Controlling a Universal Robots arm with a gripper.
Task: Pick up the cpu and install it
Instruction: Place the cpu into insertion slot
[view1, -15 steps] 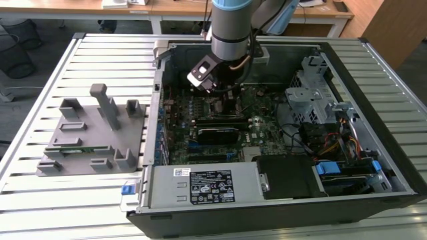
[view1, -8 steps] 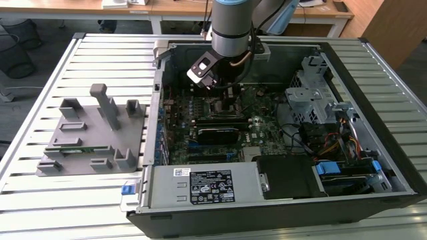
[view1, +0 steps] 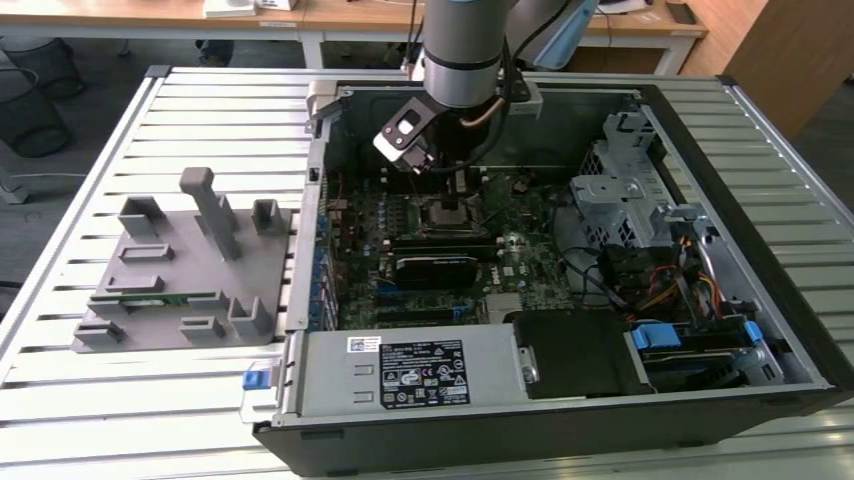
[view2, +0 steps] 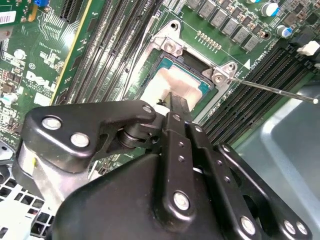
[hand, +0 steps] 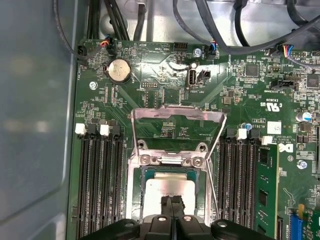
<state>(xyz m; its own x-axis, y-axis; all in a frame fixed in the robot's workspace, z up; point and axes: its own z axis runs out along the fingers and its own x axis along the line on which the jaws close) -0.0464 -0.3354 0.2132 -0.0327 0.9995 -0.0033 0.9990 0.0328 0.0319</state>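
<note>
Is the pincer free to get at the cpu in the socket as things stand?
Probably yes. The pincer hangs right above the cpu, which lies in the socket, and the socket's metal frame is swung up off it, so nothing seems to lie between.

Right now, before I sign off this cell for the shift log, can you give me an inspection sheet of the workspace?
Surface: slatted metal table carrying an open computer case.
Job's things: the cpu lies flat inside the socket frame; the load plate stands flipped open.
Clutter: grey fixture beside the case on the exterior view's left, with a green memory stick in it.
Grippers: gripper shut, tips right over the cpu's top plate; contact cannot be told.
Cables: black cables along the motherboard edge; coloured wires inside the case.
Surroundings: wooden desks and a black mesh bin.
</note>
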